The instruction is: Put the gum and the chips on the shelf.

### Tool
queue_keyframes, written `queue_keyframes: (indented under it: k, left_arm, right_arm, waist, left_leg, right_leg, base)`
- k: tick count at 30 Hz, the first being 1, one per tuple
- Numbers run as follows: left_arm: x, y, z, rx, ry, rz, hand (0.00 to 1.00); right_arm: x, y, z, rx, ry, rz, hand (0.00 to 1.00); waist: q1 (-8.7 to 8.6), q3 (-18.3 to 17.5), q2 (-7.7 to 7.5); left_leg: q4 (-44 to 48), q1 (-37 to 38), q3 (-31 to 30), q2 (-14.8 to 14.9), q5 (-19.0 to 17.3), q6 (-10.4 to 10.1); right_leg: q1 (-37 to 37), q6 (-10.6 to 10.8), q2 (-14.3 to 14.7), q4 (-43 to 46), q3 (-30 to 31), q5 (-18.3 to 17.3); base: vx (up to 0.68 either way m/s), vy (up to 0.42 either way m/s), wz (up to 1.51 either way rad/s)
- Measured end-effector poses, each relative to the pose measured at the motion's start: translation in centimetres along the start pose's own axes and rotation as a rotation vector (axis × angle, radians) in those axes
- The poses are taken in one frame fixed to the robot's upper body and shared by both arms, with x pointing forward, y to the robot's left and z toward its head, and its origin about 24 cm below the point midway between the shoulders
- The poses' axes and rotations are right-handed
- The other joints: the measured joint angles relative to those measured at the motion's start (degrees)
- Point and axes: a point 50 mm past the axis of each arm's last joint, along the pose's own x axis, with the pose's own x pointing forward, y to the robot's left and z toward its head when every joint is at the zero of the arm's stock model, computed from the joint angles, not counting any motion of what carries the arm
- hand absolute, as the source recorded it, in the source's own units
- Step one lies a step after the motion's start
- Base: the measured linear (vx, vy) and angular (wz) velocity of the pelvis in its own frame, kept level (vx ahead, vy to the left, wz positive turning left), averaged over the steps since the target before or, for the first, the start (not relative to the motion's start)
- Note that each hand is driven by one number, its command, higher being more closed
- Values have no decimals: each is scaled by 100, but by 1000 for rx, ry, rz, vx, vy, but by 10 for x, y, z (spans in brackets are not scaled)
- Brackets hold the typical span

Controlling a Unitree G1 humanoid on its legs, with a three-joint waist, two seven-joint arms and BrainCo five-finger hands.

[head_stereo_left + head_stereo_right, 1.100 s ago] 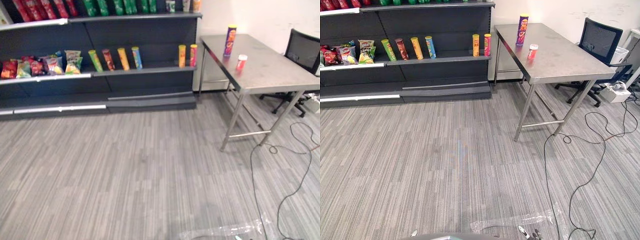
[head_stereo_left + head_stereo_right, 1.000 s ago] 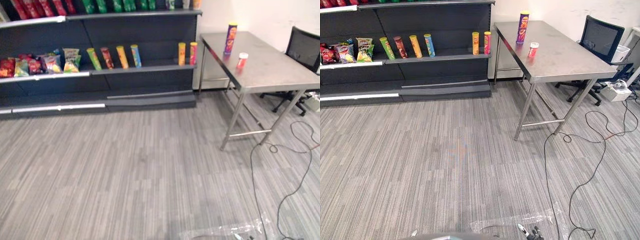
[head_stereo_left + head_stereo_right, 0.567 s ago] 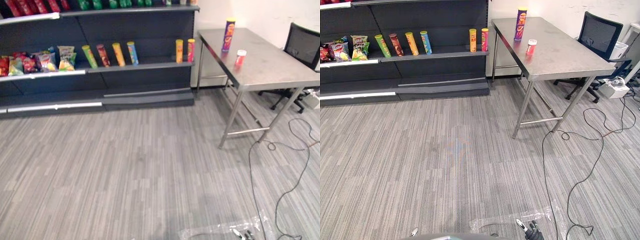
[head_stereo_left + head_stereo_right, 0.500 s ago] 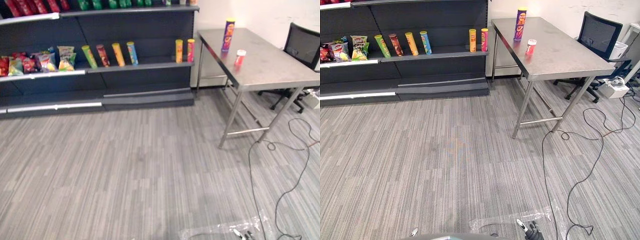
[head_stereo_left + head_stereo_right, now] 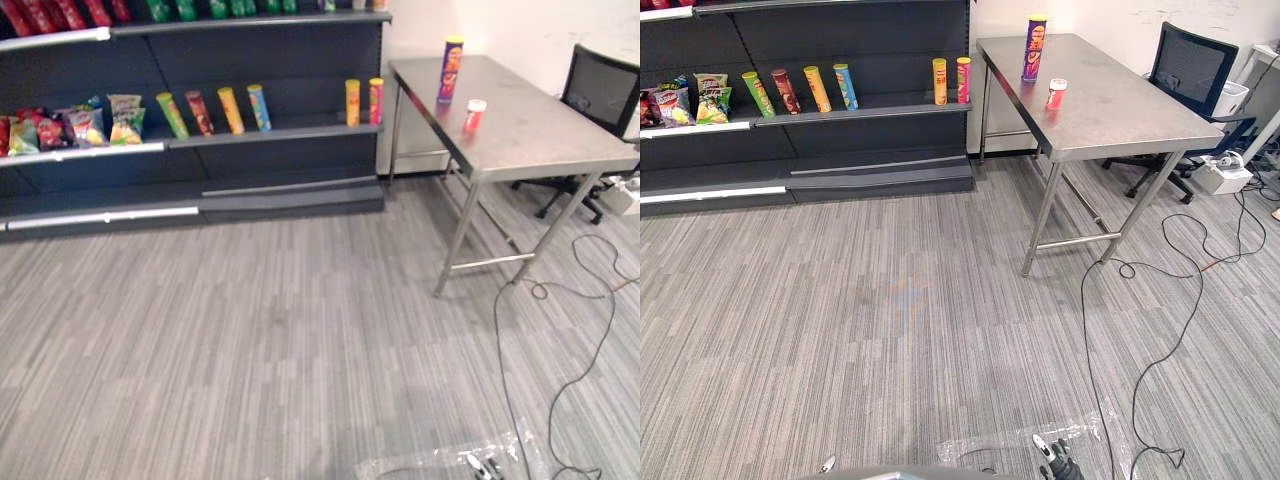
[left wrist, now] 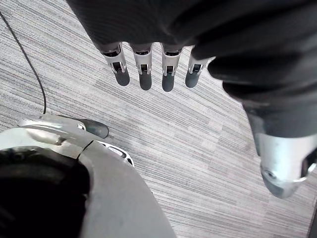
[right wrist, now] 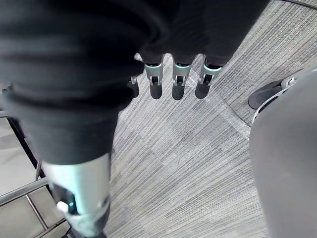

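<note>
The tall purple chips can (image 5: 450, 70) stands upright at the far end of the steel worktop (image 5: 545, 135), which sits at the far right of the scene. The small red gum tub (image 5: 474, 113) with a pale lid stands just nearer on the same worktop, close to the can but apart from it. Neither is held.

To the left of the worktop, along the far wall, runs the dark shelf (image 5: 290, 135). On its middle level four slim cans (image 5: 231, 109) lean in a row, and two more cans (image 5: 364, 101) stand upright side by side at its right end, next to the worktop's far left corner. Bright snack bags (image 5: 70, 125) fill the left part of that level. A black office chair (image 5: 600, 90) stands at the far right beyond the worktop.

The left hand (image 6: 144, 69) hangs over the grey striped floor (image 5: 250, 330), well short of the worktop, its fingers (image 6: 167, 75) straight and spread in a row, its thumb (image 6: 285, 158) held apart, nothing between them. The right hand (image 7: 178, 82) hangs likewise above the floor, fingers (image 7: 154, 83) straight and empty, thumb (image 7: 81, 198) out to one side. A clear plastic sheet (image 5: 440, 462) lies on the near floor.
</note>
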Motion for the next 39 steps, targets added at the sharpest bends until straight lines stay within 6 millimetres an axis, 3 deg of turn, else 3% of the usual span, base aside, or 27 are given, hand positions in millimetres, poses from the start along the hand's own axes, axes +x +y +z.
queue_keyframes:
  k: [13,16,19,21,22,23,24,26,27,29,31,35,37,38,39]
  left_arm:
    - [1,-1,0,4,6,0,0]
    - [2,-3,6,5,-8,-7,0]
    - [4,-2,13,-36,-40,3,0]
    - [3,0,16,-60,-62,25,0]
    - [2,1,16,-82,-83,37,0]
    - [2,1,21,-134,-117,42,0]
    - [1,-3,20,-189,-140,37,0]
    - [-2,-4,16,-250,-149,40,0]
    - [-3,-8,15,-285,-155,31,0]
    - [-4,-9,14,-294,-172,33,0]
    - [-5,-9,15,-296,-197,29,0]
    - [-8,-8,10,-303,-207,29,0]
    - [-9,-7,5,-304,-190,41,0]
    - [-9,-5,4,-297,-186,47,0]
    - [-10,-1,3,-289,-183,56,0]
  right_arm:
    - [0,0,3,-25,-29,-34,0]
    - [3,3,9,-24,-69,-56,0]
    - [4,7,13,-17,-118,-78,0]
    - [4,9,13,3,-127,-71,0]
    - [3,11,12,39,-126,-59,0]
    - [3,14,10,67,-125,-42,0]
    - [2,12,11,80,-127,-37,0]
    - [1,10,11,80,-125,-36,0]
    - [1,9,13,79,-130,-38,0]
    - [2,10,14,79,-132,-37,0]
    - [4,11,16,80,-130,-27,0]
    - [5,15,20,82,-138,6,0]
    - [5,14,21,83,-140,14,0]
    - [4,13,18,95,-131,6,0]
    - [4,13,16,107,-128,1,0]
  waist:
    - [-2,67,4]
    - [-18,226,13]
    - [-45,408,-99]
    - [-48,502,-155]
    - [-35,535,-182]
    - [-52,586,-233]
    - [-53,597,-167]
    - [-53,633,-122]
    - [-42,654,-79]
    - [-24,666,-75]
    - [-3,681,-87]
    - [4,695,-19]
    - [7,699,26]
    - [33,688,-20]
    - [34,642,-44]
  left_leg:
    - [14,49,-13,6,-2,0]
    - [181,-82,-75,37,-21,-29]
    - [538,-321,-146,52,-134,-160]
    - [1094,-550,-140,142,-403,-168]
    - [1793,-825,-71,259,-561,-244]
    - [2922,-1335,73,453,-535,-197]
    - [3988,-1814,101,710,-381,-16]
    - [4921,-2263,81,947,-30,29]
    - [5123,-2389,19,979,-171,-2]
    - [4731,-2448,6,921,-381,-45]
    - [3689,-2450,-18,784,-332,-70]
    - [1531,-2442,-550,840,360,-264]
    - [1481,-2444,-740,960,508,-285]
    - [1887,-2441,-742,842,820,-303]
    - [2088,-2444,-734,748,794,-281]
  right_leg:
    - [20,-48,-4,83,-13,-40]
    - [-361,-88,-58,835,-48,-388]
    - [-710,-140,-178,1556,-146,-775]
    - [-888,-205,-221,2007,-165,-1080]
    - [-949,-267,-235,2226,-163,-1304]
    - [-954,-316,-261,2376,-173,-1404]
    - [-952,-357,-216,2523,-176,-1500]
    - [-914,-424,-182,2669,-129,-1608]
    - [-830,-421,-206,2739,-74,-1685]
    - [-748,-413,-334,2831,61,-1769]
    - [-631,-326,-525,2836,233,-1863]
    - [-369,-28,-626,2847,547,-2161]
    - [-148,187,-644,2854,776,-2353]
    - [21,280,-820,2784,970,-2474]
    - [111,255,-921,2680,1041,-2491]
  base:
    - [-35,-33,0]
    - [-44,-31,7]
    - [-53,-40,20]
    - [-58,-94,15]
    - [-54,-146,7]
    - [-28,-158,4]
    - [-7,-120,-1]
    - [46,-41,-11]
    - [94,-1,-15]
    - [182,62,-22]
    - [195,130,-29]
    - [264,261,-41]
    - [375,417,-66]
    - [340,382,-56]
    - [454,438,-58]
